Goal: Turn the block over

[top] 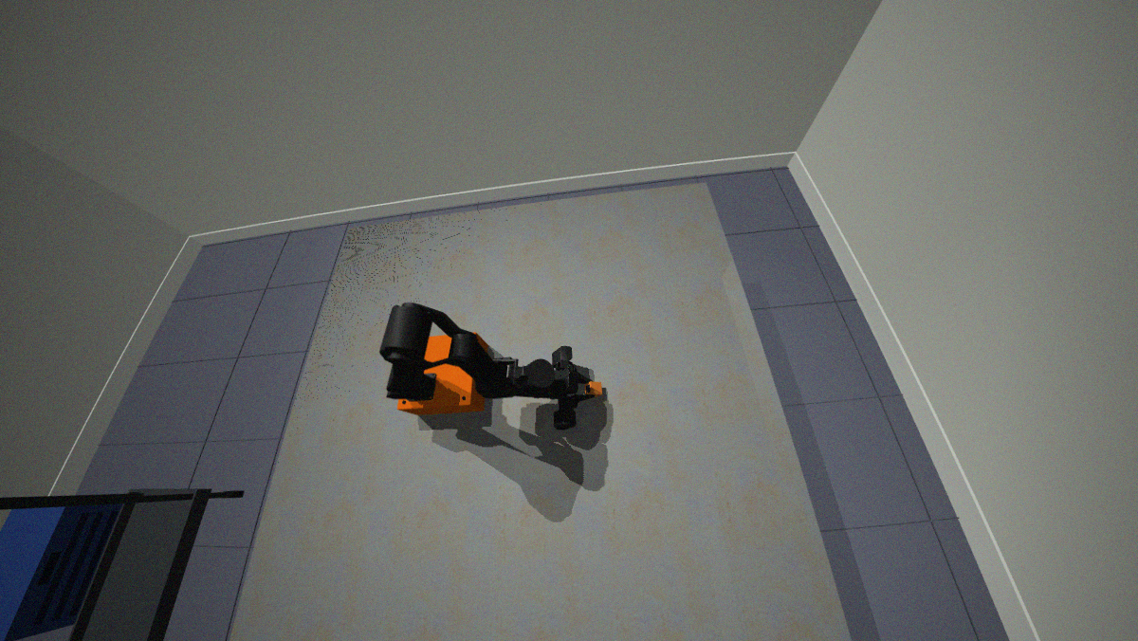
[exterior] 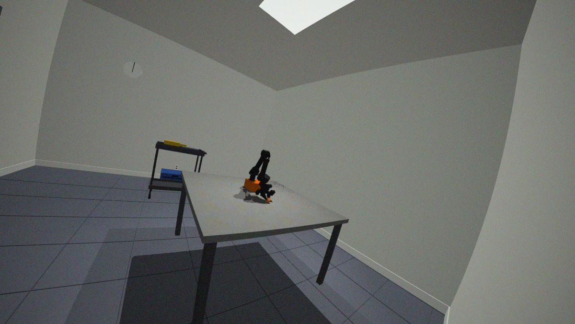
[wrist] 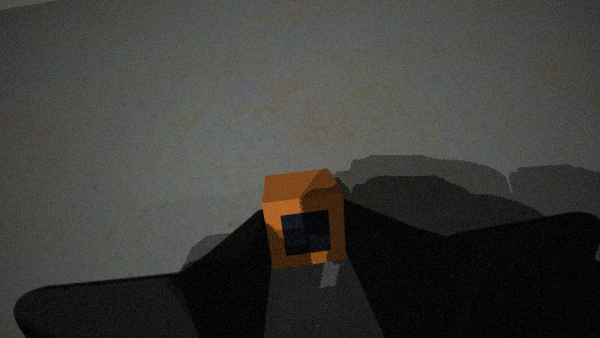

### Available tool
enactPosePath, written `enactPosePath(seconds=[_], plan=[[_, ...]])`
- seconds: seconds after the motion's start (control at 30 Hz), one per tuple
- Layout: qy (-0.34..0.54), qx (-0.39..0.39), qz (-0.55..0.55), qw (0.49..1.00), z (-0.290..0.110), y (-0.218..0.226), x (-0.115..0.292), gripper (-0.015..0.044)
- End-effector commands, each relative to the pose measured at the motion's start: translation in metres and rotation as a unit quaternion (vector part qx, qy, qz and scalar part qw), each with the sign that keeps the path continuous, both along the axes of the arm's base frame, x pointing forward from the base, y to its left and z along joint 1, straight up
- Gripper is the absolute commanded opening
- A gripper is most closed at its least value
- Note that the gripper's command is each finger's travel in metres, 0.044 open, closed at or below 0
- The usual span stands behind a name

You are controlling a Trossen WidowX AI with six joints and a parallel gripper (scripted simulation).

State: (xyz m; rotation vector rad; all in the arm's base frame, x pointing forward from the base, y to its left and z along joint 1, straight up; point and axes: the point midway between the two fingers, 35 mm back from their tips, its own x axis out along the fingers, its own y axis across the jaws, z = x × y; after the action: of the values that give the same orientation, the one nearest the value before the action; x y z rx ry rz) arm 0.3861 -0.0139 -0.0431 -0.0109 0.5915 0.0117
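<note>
My gripper [wrist: 302, 214] [top: 593, 389] is shut on the small orange block [wrist: 295, 192] [top: 595, 388]. In the wrist view the block sits between the two dark fingers, and its side with the dark square mark [wrist: 305, 232] faces the camera. The gripper is low over the grey table [top: 676, 477] [exterior: 225, 217], to the right of the arm's orange base [top: 449, 382] [exterior: 251, 184]. In the exterior view the block [exterior: 268, 199] shows as a small orange speck at the arm's tip. I cannot tell whether the block touches the table.
A dark cart [exterior: 177, 150] [top: 119, 557] stands off the table's far corner, with a yellow thing [exterior: 175, 143] on top and a blue box [exterior: 170, 174] on its lower shelf. The room's walls are well away from the table.
</note>
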Motion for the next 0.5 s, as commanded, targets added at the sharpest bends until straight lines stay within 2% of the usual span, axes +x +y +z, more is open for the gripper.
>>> enactPosePath(seconds=[0.0,0.47], plan=[[-0.019,0.004,0.001,1.000,-0.0024,0.0012,-0.0073,0.0000],[-0.054,0.005,0.001,0.999,0.0017,0.0016,-0.0123,0.0000]])
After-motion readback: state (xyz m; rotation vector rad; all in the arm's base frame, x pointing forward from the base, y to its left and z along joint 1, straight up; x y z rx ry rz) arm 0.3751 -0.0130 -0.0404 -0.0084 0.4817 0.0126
